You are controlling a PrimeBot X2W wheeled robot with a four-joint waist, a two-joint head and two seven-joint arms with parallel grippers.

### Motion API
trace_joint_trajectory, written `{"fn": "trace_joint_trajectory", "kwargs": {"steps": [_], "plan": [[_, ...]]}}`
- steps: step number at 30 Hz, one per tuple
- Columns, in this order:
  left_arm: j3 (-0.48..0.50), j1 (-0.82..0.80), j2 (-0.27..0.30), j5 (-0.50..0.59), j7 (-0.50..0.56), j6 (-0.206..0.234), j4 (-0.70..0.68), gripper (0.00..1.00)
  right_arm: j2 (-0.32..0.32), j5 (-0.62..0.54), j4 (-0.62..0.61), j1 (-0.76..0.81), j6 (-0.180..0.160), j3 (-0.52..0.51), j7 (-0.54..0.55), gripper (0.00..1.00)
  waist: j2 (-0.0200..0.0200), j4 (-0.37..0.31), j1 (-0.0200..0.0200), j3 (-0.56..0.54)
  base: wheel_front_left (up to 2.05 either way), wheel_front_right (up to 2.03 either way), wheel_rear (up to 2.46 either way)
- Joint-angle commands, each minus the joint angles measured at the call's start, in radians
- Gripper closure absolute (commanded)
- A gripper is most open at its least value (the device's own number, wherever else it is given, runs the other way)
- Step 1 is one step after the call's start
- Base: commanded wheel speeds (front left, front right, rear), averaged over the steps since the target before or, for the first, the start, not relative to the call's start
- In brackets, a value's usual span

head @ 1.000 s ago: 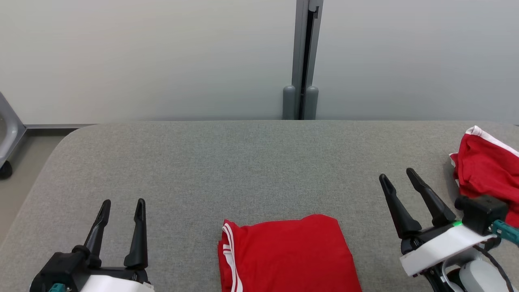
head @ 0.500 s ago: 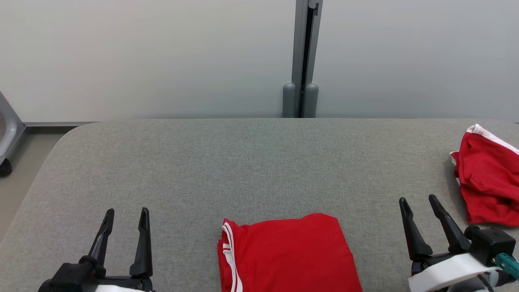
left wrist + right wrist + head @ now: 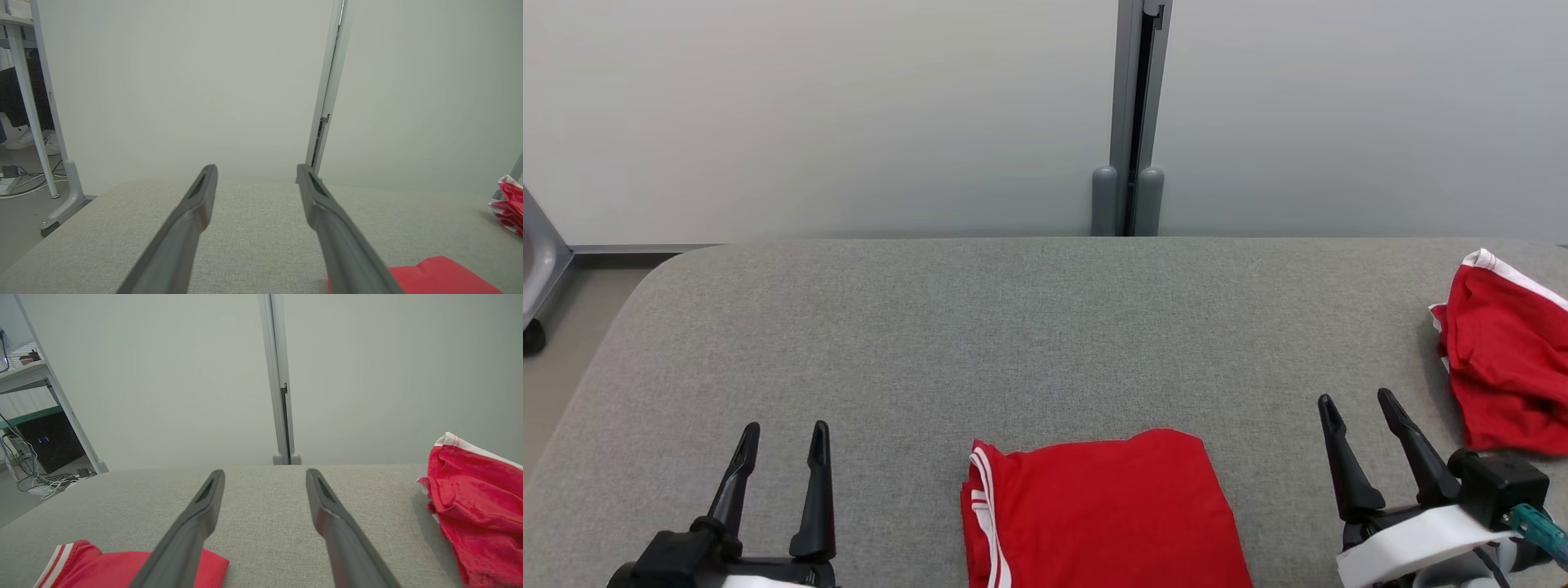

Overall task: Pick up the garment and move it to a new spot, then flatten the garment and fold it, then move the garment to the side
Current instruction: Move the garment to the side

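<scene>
Folded red cloth garment with white stripe trim (image 3: 1103,510) lies flat at the near middle of the grey fabric-covered table (image 3: 1013,327), between the two grippers and touching neither. Left gripper (image 3: 786,426): fingers spread wide, nothing held, over bare table at the near left. Right gripper (image 3: 1356,398): fingers spread wide, nothing held, at the near right. Crumpled red cloth garment with white edging (image 3: 1507,359) sits at the table's right edge, just beside the right gripper.

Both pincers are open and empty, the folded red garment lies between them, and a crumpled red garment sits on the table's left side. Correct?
No: the head view shows the crumpled red garment on the table's right side. Otherwise right: left pincer and right pincer open and empty, folded red garment between them.
</scene>
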Motion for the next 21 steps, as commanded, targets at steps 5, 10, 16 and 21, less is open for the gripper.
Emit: {"fn": "trace_joint_trajectory", "kwargs": {"steps": [5, 10, 16, 21], "plan": [[0.014, -0.006, -0.013, 0.020, 0.000, -0.018, 0.009, 0.00, -0.011, 0.011, 0.025, -0.030, 0.000, 0.005, 0.006, 0.00, -0.0001, -0.002, 0.0000, 0.001, 0.00, 0.00, 0.00], [0.017, -0.015, -0.025, 0.035, 0.000, -0.035, 0.016, 0.00, -0.021, 0.096, 0.072, -0.078, 0.000, 0.098, 0.151, 0.00, -0.0001, 0.010, 0.0000, 0.004, 0.00, 0.00, 0.00], [0.008, -0.028, -0.041, 0.043, 0.000, -0.058, 0.028, 0.00, -0.020, 0.182, 0.163, -0.126, 0.000, 0.176, 0.349, 0.00, -0.0001, 0.052, 0.0000, 0.007, 0.00, 0.00, 0.00], [0.009, -0.032, -0.045, 0.045, 0.000, -0.067, 0.041, 0.00, -0.009, 0.203, 0.271, -0.158, 0.000, 0.206, 0.508, 0.00, -0.0001, 0.084, 0.0000, 0.011, 0.00, 0.00, 0.00]]}}
